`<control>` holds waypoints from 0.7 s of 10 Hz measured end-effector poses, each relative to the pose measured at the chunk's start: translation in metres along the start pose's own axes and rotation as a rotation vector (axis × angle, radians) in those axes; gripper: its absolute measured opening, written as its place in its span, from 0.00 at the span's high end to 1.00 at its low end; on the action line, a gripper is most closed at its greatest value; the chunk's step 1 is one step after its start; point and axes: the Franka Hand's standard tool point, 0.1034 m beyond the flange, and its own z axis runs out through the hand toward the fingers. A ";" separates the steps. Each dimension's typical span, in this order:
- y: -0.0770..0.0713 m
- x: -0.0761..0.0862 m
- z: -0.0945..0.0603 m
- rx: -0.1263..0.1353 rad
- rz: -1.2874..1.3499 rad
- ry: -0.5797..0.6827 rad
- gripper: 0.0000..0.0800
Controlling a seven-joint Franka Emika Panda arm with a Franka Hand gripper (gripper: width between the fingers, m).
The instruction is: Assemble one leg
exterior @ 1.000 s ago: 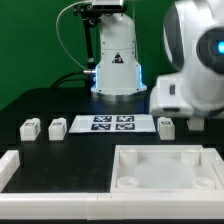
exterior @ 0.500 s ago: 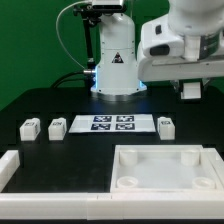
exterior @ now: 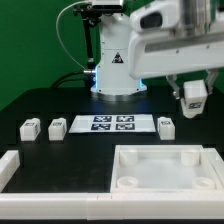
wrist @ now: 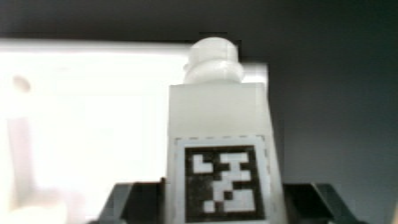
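One leg held: the leg [wrist: 221, 120] is clear of the table, high at the exterior view's right [exterior: 194, 97].
Long axis: runs out from the fingers, peg end farthest from the wrist camera; in the exterior view it hangs roughly upright.
Form: smooth white rectangular block, a stepped round peg at its tip, and a black-and-white square tag on the face toward the wrist camera.
Claw: the gripper [wrist: 222, 197] is clamped on the leg's near end, with dark fingers [wrist: 139, 198] on both sides.
Table: first spare leg [exterior: 30, 127] and second spare leg [exterior: 57, 127] lie at the exterior view's left of the marker board [exterior: 112, 123]; third spare leg [exterior: 166, 127] lies just beside its right end.
Foreground: white square tray piece [exterior: 165, 152] with a raised rim.
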 end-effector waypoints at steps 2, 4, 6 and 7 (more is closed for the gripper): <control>0.000 0.018 0.002 0.005 -0.017 0.166 0.64; 0.000 0.015 0.004 0.004 -0.029 0.381 0.64; 0.003 0.019 0.000 0.002 -0.046 0.558 0.64; 0.012 0.029 -0.002 -0.024 -0.086 0.586 0.64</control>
